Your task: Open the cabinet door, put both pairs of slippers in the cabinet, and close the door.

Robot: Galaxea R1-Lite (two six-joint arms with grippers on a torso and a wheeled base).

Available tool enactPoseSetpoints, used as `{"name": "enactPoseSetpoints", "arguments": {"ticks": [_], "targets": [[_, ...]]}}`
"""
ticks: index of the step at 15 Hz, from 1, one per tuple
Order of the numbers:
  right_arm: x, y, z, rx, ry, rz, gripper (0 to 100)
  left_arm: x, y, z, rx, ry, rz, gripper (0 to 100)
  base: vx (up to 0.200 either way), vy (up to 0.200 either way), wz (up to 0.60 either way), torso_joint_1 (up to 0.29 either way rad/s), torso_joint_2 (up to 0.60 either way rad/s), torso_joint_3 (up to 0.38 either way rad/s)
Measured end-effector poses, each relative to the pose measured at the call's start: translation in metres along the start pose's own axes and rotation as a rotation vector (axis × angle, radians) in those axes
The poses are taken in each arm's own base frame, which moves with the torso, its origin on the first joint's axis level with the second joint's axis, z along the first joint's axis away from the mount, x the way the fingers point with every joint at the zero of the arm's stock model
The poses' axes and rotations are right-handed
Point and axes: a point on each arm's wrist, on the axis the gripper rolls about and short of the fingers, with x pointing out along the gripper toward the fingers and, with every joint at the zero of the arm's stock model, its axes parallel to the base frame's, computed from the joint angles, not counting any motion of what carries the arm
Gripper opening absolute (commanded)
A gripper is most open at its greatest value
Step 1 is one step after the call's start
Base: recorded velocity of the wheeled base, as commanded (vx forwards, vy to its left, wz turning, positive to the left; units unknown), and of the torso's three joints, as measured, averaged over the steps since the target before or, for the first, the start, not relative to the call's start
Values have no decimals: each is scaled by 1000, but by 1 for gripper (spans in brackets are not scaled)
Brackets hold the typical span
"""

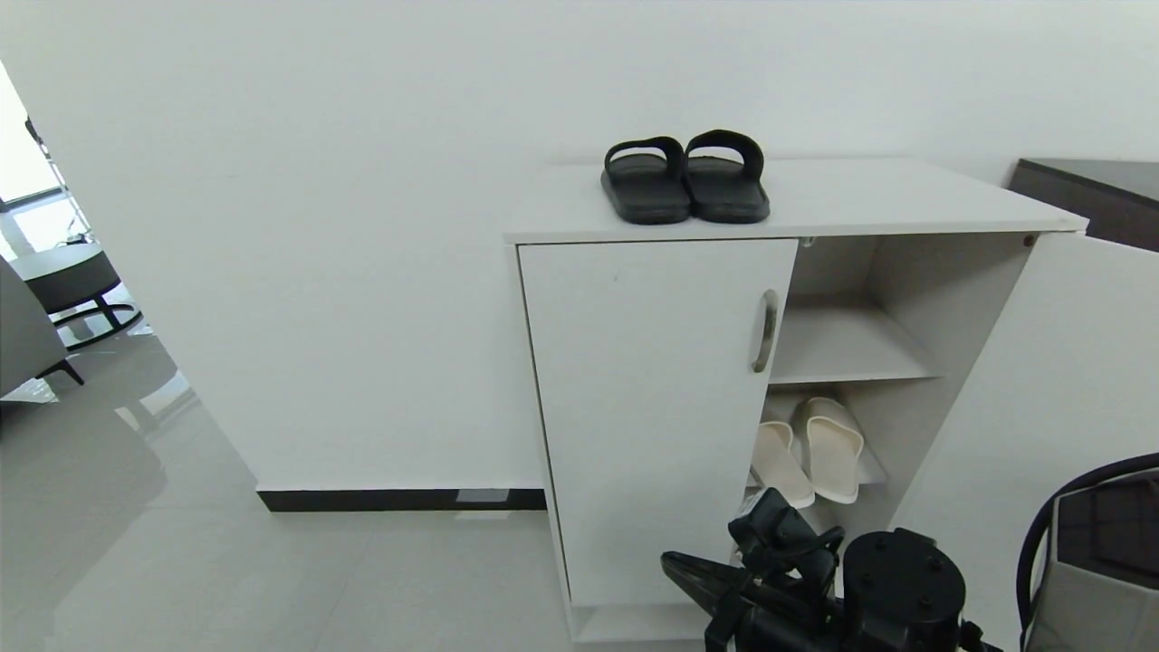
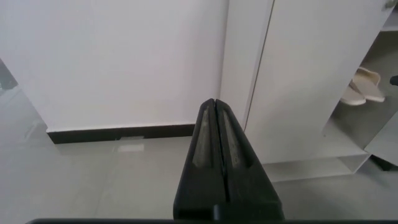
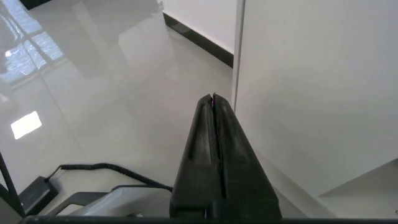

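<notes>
Two pairs, head view: black slippers (image 1: 685,181) side by side atop cabinet (image 1: 905,204); cream slippers (image 1: 809,457) on lower shelf inside cabinet. Right door (image 1: 1050,389) swung open, left door (image 1: 647,407) closed.
Left wrist view: left gripper (image 2: 215,102) fingers pressed together, empty, in front of cabinet.
Right wrist view: right gripper (image 3: 213,98) closed tight, holding nothing, just beside white panel (image 3: 323,93).

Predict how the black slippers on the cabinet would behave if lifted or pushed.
Probably light: the black slippers look like moulded foam or rubber. Their arched straps hold shape, so likely springy, not floppy. Flat soles on the cabinet top suggest sliding, not rolling.
</notes>
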Motion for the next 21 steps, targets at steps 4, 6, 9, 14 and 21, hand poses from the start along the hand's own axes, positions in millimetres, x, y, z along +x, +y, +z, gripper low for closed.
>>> {"name": "enactPoseSetpoints", "arguments": {"ticks": [4,6,9,14,21], "targets": [[1,0,-1,1,4,-1,0,0,0,0,0,0,0,0,0,0,0,198,-470,-283],[1,0,-1,0,5,0,0,0,0,0,0,0,0,0,0,0,0,207,-488,-276],[1,0,-1,0,5,0,0,0,0,0,0,0,0,0,0,0,0,222,-499,-284],[1,0,-2,5,6,8,0,0,0,0,2,0,0,0,0,0,0,237,-510,-287],[1,0,-2,5,6,11,0,0,0,0,2,0,0,0,0,0,0,269,-565,-305]]}}
